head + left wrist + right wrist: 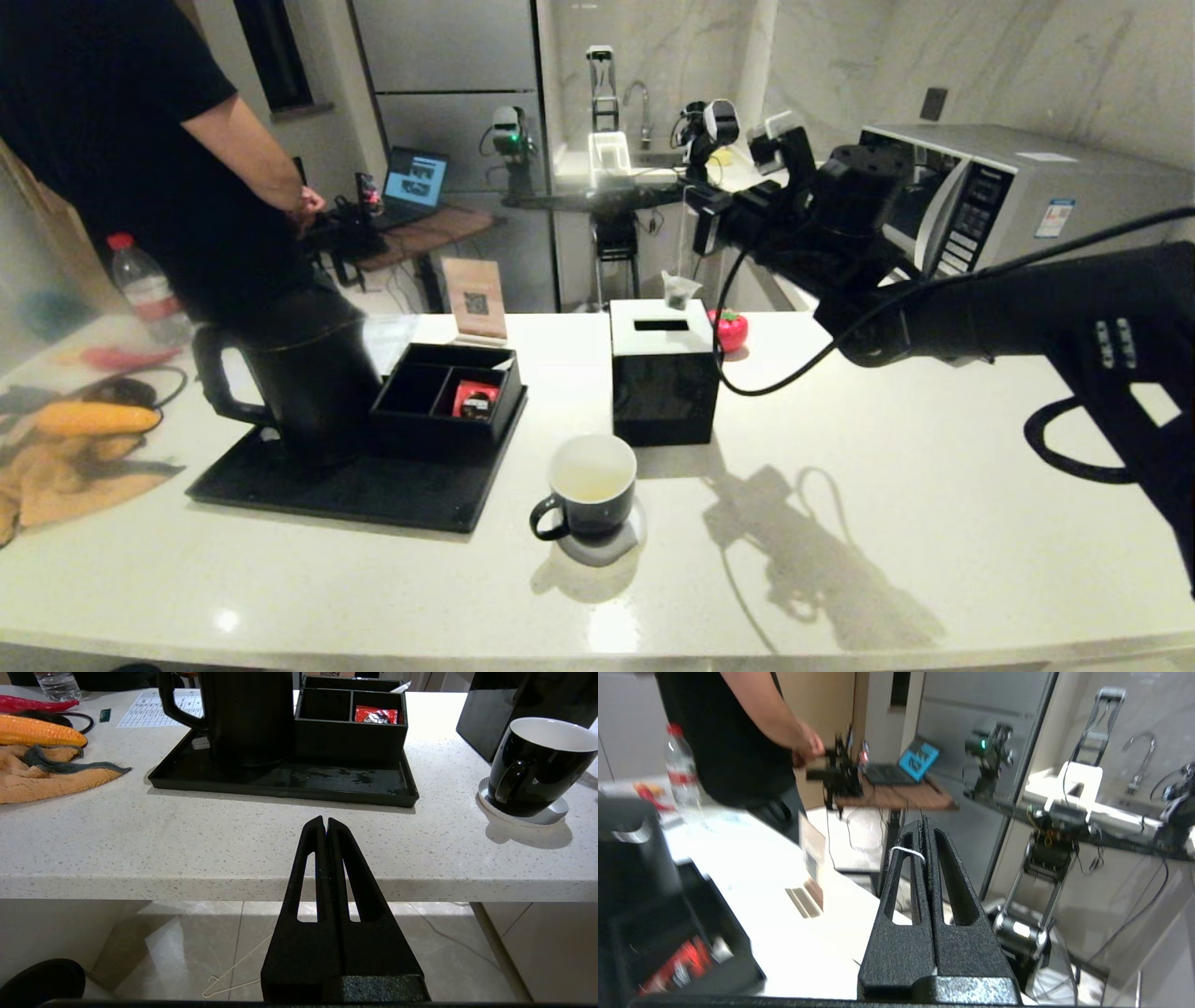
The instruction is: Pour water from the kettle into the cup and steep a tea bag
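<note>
We hold our right claw high, pinched shut on the string so the tea bag hangs free beneath it, with the cup lower and nearer us, awaiting it.

We see our right gripper raised above the white counter, its two black fingers pressed flat together with a thin white string looped over one of them near the tip. At the frame's edge sit the black kettle and a black tray holding a red packet. Beyond the counter stands a person in black, beside a water bottle and a laptop.
</note>
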